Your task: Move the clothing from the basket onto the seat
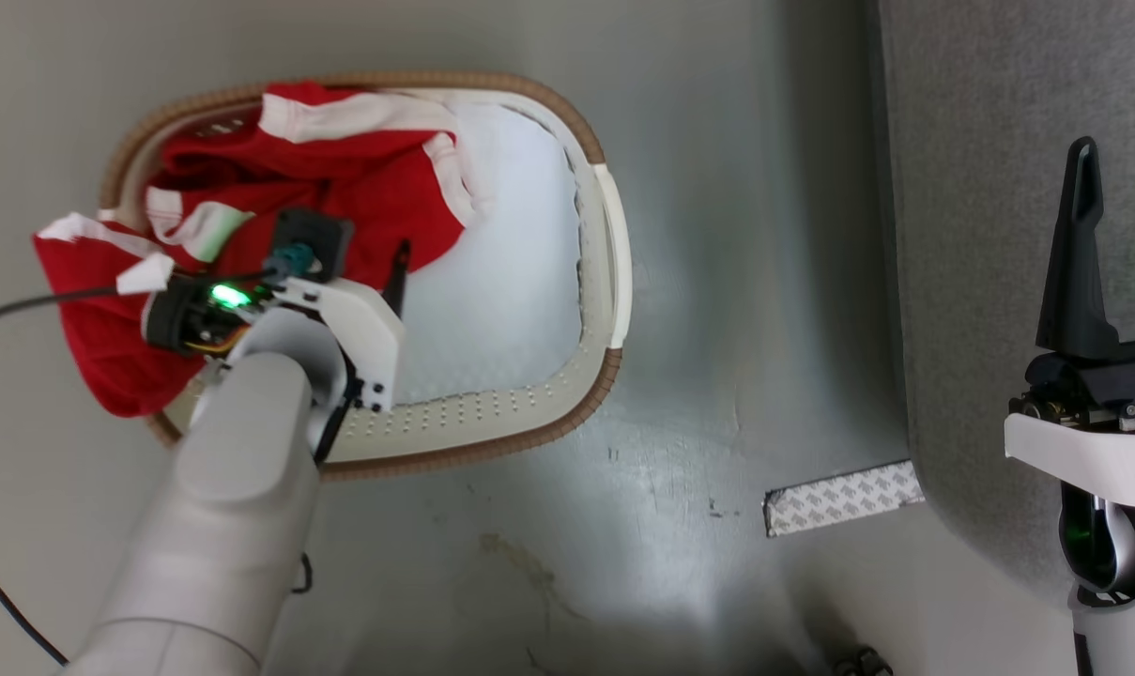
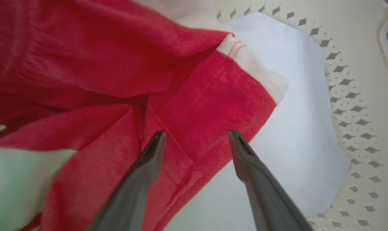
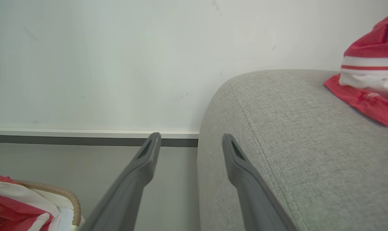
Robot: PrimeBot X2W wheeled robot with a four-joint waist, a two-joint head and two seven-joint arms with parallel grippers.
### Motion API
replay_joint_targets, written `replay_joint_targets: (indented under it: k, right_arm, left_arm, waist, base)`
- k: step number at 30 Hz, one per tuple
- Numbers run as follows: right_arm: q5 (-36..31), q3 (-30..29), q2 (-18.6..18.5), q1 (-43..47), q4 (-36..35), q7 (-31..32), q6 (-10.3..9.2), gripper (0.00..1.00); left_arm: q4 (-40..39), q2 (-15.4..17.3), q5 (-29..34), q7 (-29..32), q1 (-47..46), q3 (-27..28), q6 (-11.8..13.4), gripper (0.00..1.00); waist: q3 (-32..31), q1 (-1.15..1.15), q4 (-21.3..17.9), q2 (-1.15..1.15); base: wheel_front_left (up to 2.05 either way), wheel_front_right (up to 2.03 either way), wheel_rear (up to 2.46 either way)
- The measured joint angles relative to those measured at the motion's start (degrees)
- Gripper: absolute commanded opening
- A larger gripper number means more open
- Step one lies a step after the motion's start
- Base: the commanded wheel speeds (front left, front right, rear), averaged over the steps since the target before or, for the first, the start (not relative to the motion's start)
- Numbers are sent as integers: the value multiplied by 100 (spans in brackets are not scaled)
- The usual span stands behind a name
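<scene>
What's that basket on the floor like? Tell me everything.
The basket is an oval of cream plastic with a brown rim, perforated walls and a white lining. It stands upright on the grey floor. Red clothing fills its left half and spills over the rim; the left gripper reaches in, fingers apart.

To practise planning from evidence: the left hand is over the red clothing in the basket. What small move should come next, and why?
Probably lower the left hand slightly and shut it on the clothing. Its fingers stand open astride a red fold, gripping nothing, and the cloth lies in the basket, so a grasp likely must precede any lift.
</scene>
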Motion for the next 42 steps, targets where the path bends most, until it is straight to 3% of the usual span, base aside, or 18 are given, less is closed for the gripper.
replay_joint_targets:
  k: [7, 15, 16, 17, 18, 19, 31, 42]
  right_arm:
    - [94, 26, 1, -7, -144, 0, 0, 100]
    - [155, 53, 1, -7, -166, 0, 0, 100]
    - [160, 48, 1, -8, -172, -1, 0, 100]
    - [162, 46, 2, -11, -180, -1, 0, 100]
    - [171, 42, 2, -14, -190, -1, 0, 100]
    - [182, 35, 4, -15, -201, -1, 0, 100]
    - [196, -120, 10, -30, -131, -1, 0, 100]
    - [200, -136, 5, 39, 221, 0, 0, 100]
  left_arm:
    - [400, 119, 42, -73, -406, -37, 226, 100]
    - [759, 73, 41, -163, -641, -187, 96, 100]
    - [801, 76, 41, -168, -671, -203, 96, 93]
    - [839, 79, 41, -177, -699, -215, 96, 39]
    - [879, 83, 42, -191, -726, -244, 96, 12]
    - [913, 90, 46, -198, -756, -283, 93, 0]
    - [1199, 59, 7, -580, -875, -413, -7, 0]
    - [622, 37, -563, -1024, -120, -234, -213, 0]
  waist:
    - [337, -1, -96, 0]
    - [483, -1, -167, 0]
    - [500, -1, -178, 0]
    - [517, -1, -188, 0]
    - [534, -1, -199, 0]
    - [550, -1, -210, 0]
    - [463, -2, -164, 0]
    - [-526, -2, 5, 0]
  base:
    - [0, 0, 0]
    - [0, 0, 0]
    - [0, 0, 0]
    - [0, 0, 0]
    - [0, 0, 0]
    - [0, 0, 0]
    - [0, 0, 0]
    - [0, 0, 0]
